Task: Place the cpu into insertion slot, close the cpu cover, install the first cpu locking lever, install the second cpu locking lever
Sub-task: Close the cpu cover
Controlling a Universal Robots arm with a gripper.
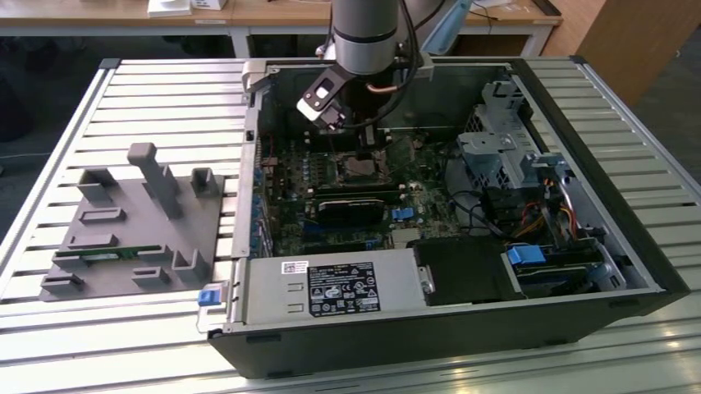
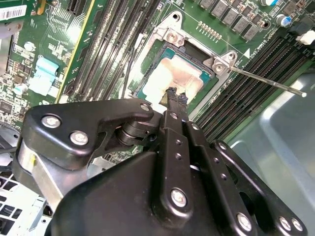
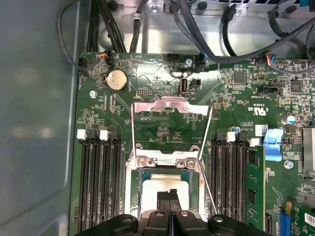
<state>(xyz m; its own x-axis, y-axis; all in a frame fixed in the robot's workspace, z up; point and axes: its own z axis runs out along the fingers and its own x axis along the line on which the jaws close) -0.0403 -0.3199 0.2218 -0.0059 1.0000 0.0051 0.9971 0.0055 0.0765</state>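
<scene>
The claw (image 2: 172,96) has its fingers pressed together with nothing between them, tips right at the cpu (image 2: 179,73), which lies flat in its socket. The cpu cover (image 3: 170,105) stands swung open beyond the socket, with a thin locking lever (image 2: 266,81) raised alongside. The open computer case (image 1: 328,345) sits on the slatted bench (image 1: 143,90).

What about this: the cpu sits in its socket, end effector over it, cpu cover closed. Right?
No: the cpu cover is open, folded back off the socket, in the first wrist view. The cpu does sit in its socket, end effector over it.
</scene>
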